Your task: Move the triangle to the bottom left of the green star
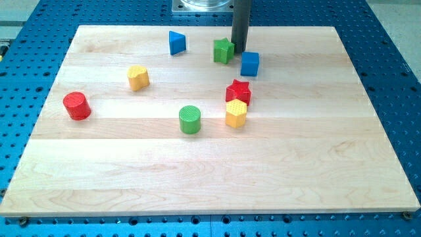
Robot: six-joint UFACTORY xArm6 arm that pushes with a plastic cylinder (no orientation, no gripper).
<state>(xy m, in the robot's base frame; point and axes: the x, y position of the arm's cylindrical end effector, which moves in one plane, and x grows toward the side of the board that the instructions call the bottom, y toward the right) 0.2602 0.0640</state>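
Note:
The blue triangle (176,43) lies near the view's top, left of centre. The green star (223,50) sits to its right, about 70 pixels away. My tip (239,51) is down on the board right beside the green star's right side, between it and the blue cube (249,64). The tip is well to the right of the triangle, with the star between them.
A red star (238,91) touches a yellow hexagonal block (236,113) below it. A green cylinder (190,119) stands at centre. A yellow block (138,77) and a red cylinder (77,105) are at the left. The wooden board (316,164) lies on a blue perforated table.

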